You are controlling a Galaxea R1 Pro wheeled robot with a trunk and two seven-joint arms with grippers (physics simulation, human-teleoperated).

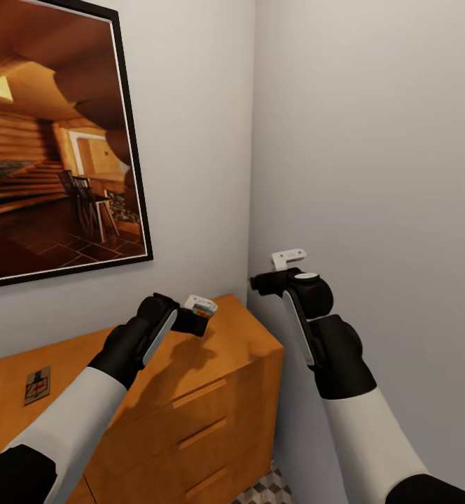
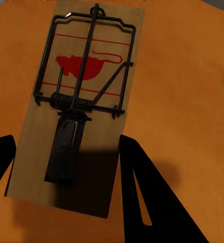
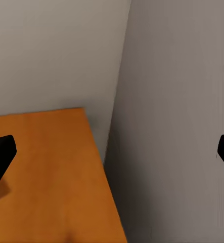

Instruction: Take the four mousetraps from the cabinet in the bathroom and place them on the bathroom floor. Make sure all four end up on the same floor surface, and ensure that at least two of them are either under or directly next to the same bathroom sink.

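Left gripper [image 2: 66, 162] poised over a mousetrap [image 2: 76, 109] on the cabinet [image 1: 190, 392] top — right gripper [image 3: 114, 152] raised beside the corner wall [image 1: 372, 175].

In the left wrist view the black fingers [image 2: 147, 192] stand spread either side of the trap's near end, not pressing it; the trap lies flat on the orange wood, red mouse print up. Another mousetrap [image 1: 37, 385] lies on the cabinet top well to the left of the left arm. The right gripper's fingers [image 3: 1, 152] are wide apart, holding nothing. A patch of cube-patterned bathroom floor [image 1: 264, 490] shows below the drawers. Farther back, a framed picture [image 1: 57, 140] hangs above the cabinet.
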